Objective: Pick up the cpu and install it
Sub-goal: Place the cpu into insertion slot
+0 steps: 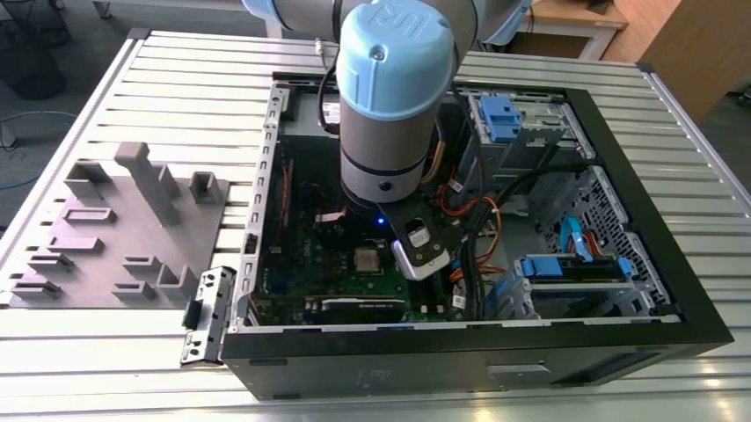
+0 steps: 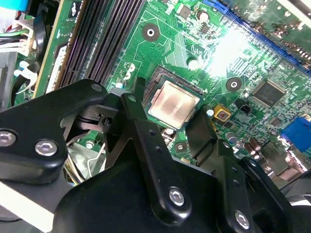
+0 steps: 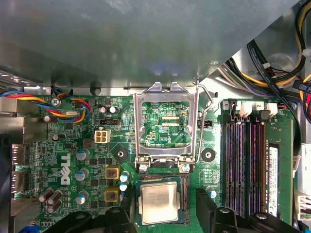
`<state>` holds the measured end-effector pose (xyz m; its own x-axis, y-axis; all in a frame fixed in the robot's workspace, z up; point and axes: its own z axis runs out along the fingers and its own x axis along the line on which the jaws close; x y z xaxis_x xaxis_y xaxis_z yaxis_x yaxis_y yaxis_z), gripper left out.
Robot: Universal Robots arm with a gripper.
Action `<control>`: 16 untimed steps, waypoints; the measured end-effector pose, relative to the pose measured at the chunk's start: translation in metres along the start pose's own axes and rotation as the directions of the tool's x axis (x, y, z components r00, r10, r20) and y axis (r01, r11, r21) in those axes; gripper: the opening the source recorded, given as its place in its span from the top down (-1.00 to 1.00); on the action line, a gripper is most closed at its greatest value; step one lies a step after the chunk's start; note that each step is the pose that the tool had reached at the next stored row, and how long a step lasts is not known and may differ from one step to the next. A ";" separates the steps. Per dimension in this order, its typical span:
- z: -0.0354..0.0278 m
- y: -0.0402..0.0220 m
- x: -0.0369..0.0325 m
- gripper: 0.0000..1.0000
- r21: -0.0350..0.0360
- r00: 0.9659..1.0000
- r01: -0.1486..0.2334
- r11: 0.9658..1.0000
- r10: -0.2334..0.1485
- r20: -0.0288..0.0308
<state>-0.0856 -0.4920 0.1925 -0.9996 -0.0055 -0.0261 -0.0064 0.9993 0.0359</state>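
The cpu (image 2: 174, 103), a small square chip with a silvery top, lies flat in its socket on the green motherboard (image 3: 87, 160). In the exterior view the cpu (image 1: 368, 260) sits low in the open computer case, just beside the arm's wrist. My gripper (image 2: 170, 115) hangs close over it, open. One black finger (image 2: 137, 99) stands on one side of the chip and the other finger (image 2: 201, 128) on the opposite side, with small gaps between. In the first wrist view the cpu (image 3: 159, 203) sits between the two fingertips of the gripper (image 3: 164, 209).
The silver socket frame (image 3: 165, 94) is flipped up open beside the socket, its lever (image 3: 208, 99) raised. Memory slots (image 3: 248, 165) and cable bundles (image 3: 277, 73) lie close by. The case walls (image 1: 692, 312) enclose the work area. A grey fixture block (image 1: 118, 229) lies on the exterior view's left.
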 end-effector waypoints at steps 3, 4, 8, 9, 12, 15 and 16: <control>0.0001 0.0000 0.0000 -0.22 0.000 1.000 0.000 1.000 0.000 0.000; 0.0001 0.0000 0.0000 -0.22 0.000 1.000 0.000 1.000 0.000 0.000; 0.0003 0.0000 -0.0004 -0.22 0.000 1.000 -0.007 1.000 0.007 0.000; 0.0006 0.0000 -0.0010 -0.22 0.000 1.000 -0.008 1.000 0.008 0.000; 0.0020 0.0000 -0.0013 -0.22 0.000 1.000 -0.008 1.000 0.008 0.000; 0.0020 0.0000 -0.0010 -0.22 0.000 1.000 -0.008 1.000 0.008 0.000; 0.0020 0.0000 -0.0010 -0.22 0.000 1.000 -0.008 1.000 0.008 0.000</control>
<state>-0.0845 -0.4920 0.1905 -0.9997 0.0028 -0.0261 0.0018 0.9994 0.0359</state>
